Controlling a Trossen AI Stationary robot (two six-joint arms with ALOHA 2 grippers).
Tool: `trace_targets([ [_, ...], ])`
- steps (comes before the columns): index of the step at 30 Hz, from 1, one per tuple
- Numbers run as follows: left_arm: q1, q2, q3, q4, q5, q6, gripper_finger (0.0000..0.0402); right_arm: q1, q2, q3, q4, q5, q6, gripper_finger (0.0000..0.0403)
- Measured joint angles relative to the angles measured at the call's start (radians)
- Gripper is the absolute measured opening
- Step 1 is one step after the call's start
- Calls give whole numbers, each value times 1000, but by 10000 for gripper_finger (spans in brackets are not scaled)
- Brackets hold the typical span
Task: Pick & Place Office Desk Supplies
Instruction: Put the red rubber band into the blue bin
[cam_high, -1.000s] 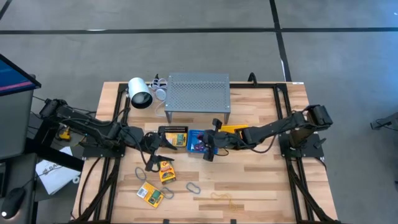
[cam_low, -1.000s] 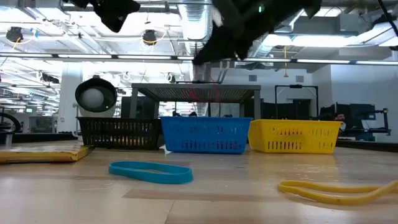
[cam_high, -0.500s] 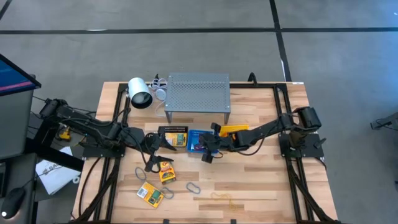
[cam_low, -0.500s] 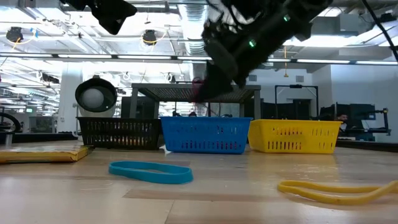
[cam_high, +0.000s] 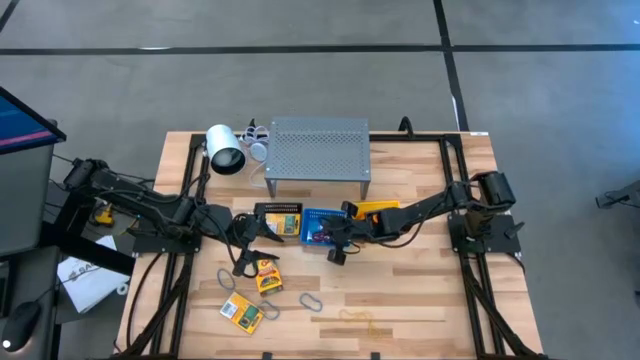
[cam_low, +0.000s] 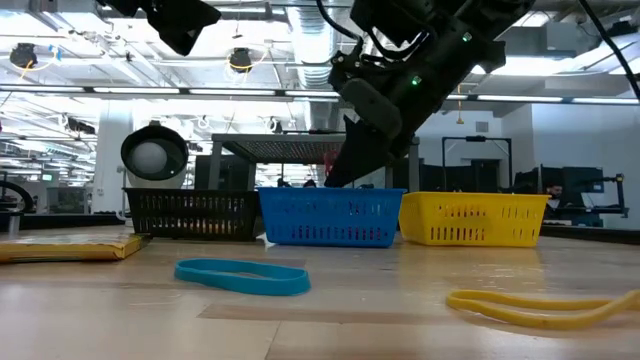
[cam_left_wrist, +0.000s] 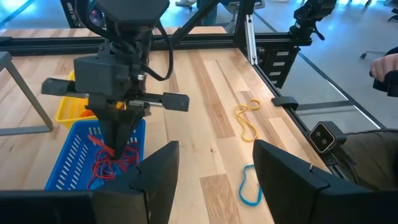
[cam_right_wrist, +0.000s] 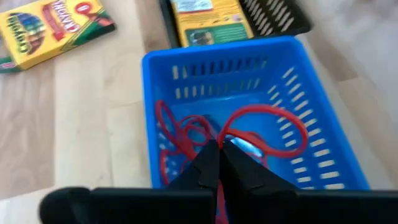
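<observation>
My right gripper (cam_right_wrist: 219, 149) is shut on a red band (cam_right_wrist: 267, 134), its fingertips dipped into the blue basket (cam_high: 312, 216) among other red bands (cam_left_wrist: 102, 165). My left gripper (cam_left_wrist: 214, 180) hangs open over the table to the left of the baskets (cam_high: 245, 250), with nothing between its fingers. Two crayon packs (cam_high: 267, 275) (cam_high: 242, 313) and grey-blue rubber bands lie flat on the wood near the front. Another pack lies in the black basket (cam_high: 262, 210). A yellow band (cam_left_wrist: 247, 121) and a blue band (cam_left_wrist: 249, 186) lie on the table. My right gripper pinches the red band between its shut fingertips, at a stretch of the loop (cam_right_wrist: 229, 135) right beside them. The fingers slant down from the table's right side into the blue basket (cam_low: 335, 180). The rest of the loop lies slack on the bands in the basket.
A yellow basket (cam_high: 378, 209) stands right of the blue one. Behind the baskets are the grey perforated shelf (cam_high: 318, 150) and a white cylindrical lamp (cam_high: 225, 150). Bare wood lies at the front right (cam_high: 420, 290).
My right gripper has sunk toward the blue basket and tipped more steeply down, still shut, bringing the red band from above the rim down into the basket.
</observation>
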Motion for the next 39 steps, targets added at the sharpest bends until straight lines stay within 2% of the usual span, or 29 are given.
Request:
trace_targets([
  [6, 0, 0, 0, 0, 0, 0, 199, -15, 0, 0, -23, -22, 16, 20],
  [11, 0, 0, 0, 0, 0, 0, 199, -35, 0, 0, -66, -25, 51, 49],
  [20, 0, 0, 0, 0, 0, 0, 196, -59, -2, 0, -65, -104, 43, 147],
  [24, 0, 0, 0, 0, 0, 0, 196, -59, -2, 3, -68, -107, 43, 194],
  [28, 0, 0, 0, 0, 0, 3, 196, -59, -3, 59, -135, -107, 25, 225],
  [35, 0, 0, 0, -9, 0, 2, 196, -58, -3, 178, -288, -115, -18, 233],
  [39, 0, 0, 0, -20, 0, 1, 195, -57, -3, 211, -374, -226, -28, 229],
])
